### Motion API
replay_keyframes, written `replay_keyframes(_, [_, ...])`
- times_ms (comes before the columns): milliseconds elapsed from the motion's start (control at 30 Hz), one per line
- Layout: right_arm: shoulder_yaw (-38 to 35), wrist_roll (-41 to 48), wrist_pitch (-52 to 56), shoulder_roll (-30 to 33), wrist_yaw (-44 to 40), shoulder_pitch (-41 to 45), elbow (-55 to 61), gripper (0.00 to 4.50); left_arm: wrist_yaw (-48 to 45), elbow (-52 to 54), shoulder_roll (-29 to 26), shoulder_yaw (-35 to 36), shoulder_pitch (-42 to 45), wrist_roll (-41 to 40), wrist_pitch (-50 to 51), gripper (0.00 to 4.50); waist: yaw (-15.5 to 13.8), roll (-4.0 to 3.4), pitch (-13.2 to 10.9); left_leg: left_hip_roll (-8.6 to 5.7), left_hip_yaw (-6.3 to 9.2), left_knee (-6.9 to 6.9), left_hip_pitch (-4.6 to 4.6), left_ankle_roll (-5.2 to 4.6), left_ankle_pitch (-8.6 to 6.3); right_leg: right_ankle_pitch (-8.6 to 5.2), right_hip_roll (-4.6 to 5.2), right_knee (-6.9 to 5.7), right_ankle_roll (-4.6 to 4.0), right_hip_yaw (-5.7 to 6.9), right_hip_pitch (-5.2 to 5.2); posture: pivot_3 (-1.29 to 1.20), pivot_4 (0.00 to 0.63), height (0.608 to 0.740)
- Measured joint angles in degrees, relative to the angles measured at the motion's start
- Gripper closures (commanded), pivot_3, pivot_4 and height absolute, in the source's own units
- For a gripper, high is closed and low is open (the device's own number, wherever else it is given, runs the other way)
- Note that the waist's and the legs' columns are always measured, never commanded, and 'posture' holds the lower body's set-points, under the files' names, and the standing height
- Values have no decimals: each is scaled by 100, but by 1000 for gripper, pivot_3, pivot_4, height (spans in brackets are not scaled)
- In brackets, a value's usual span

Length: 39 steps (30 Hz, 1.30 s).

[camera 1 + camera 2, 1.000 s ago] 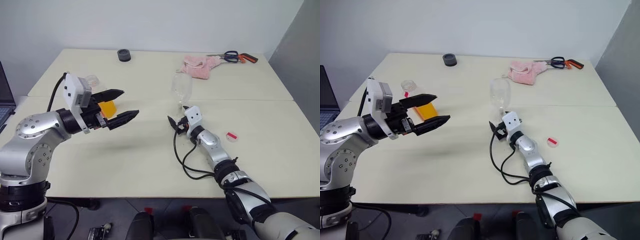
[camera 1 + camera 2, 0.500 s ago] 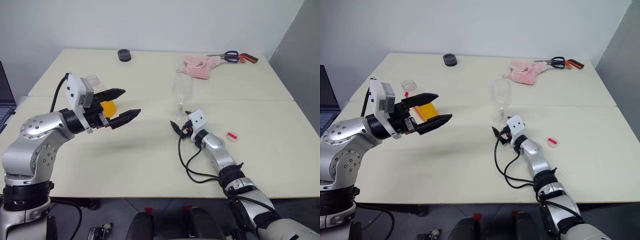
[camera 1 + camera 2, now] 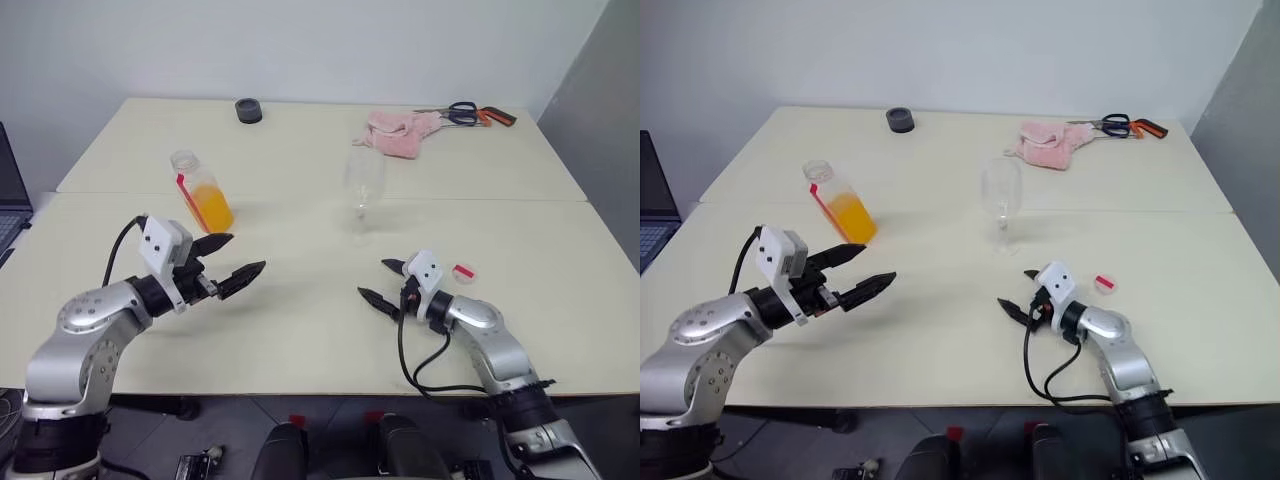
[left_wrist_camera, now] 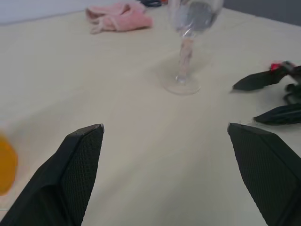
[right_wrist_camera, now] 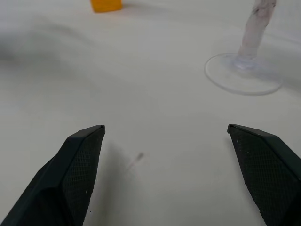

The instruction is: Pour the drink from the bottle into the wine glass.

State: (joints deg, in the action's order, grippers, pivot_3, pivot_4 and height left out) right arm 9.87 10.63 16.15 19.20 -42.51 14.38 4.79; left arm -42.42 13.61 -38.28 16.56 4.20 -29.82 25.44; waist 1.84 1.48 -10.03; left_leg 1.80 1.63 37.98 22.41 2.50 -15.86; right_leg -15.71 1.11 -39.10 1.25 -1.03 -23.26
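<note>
Left arm has dropped and both have pulled back toward the near edge vs a sec ago, when the left gripper hung up in front of the bottle and the right one sat at the glass foot. Reads as a retreat, but pour looks not yet begun; can't confirm drink in the glass.

L to R:
- Left gripper [image 3: 228, 268]: low over table [image 3: 300, 330], near-left, fingers spread wide, nothing in them, aimed right.
- Bottle [image 3: 200, 192]: stands free just beyond it, left-centre, leaning a bit; clear squarish body w/ red strip, no cap on. Drink [image 3: 213, 212]: bright orange, fills the lower part only.
- Black round item [image 3: 248, 110]: far edge.
- Wine glass [image 3: 362, 183]: upright mid-table, clear bowl, stem, round foot; bowl looks empty/colourless, hard to tell.
- Pink cloth [image 3: 398, 133] and scissors [image 3: 470, 113]: far right.
- Right gripper [image 3: 387, 285]: near-right, fingers splayed, empty, well short of the glass.
- Small red-white cap [image 3: 463, 272]: lying just right of it, prob the bottle's.
</note>
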Motion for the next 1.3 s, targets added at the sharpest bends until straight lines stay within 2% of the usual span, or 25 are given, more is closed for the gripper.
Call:
replay_keyframes(100, [33,179,414,122,-53,-34,589,44,239,-194,184,189,-145,88,-170,0,-9,0,0,-1,3,0,2,0,0,0,-1,0,0,6,0,0,150,740])
replay_keyframes(233, [89,381,798,105,-32,73,1079,44,567,-732,227,530,221,179,-391,0,-20,5,2,-5,7,2,3,0,0,0,-1,1,1,11,4,0,150,740])
replay_keyframes(367, [181,417,977,70,-2,232,1140,44,566,-1218,110,570,630,294,-524,0,-27,6,3,-9,4,2,4,0,0,0,3,3,1,10,5,0,150,740])
replay_keyframes(667, [291,650,1345,-64,22,463,1369,44,6,-2541,-296,413,1575,458,-740,0,-21,7,3,-8,6,2,7,0,0,0,1,5,0,15,2,0,150,740])
replay_keyframes(1300, [382,654,1425,-139,25,620,1401,44,-332,-4804,-346,-142,3233,1273,-1699,0,-18,7,3,-9,7,5,14,0,0,0,0,3,0,19,-2,0,150,740])
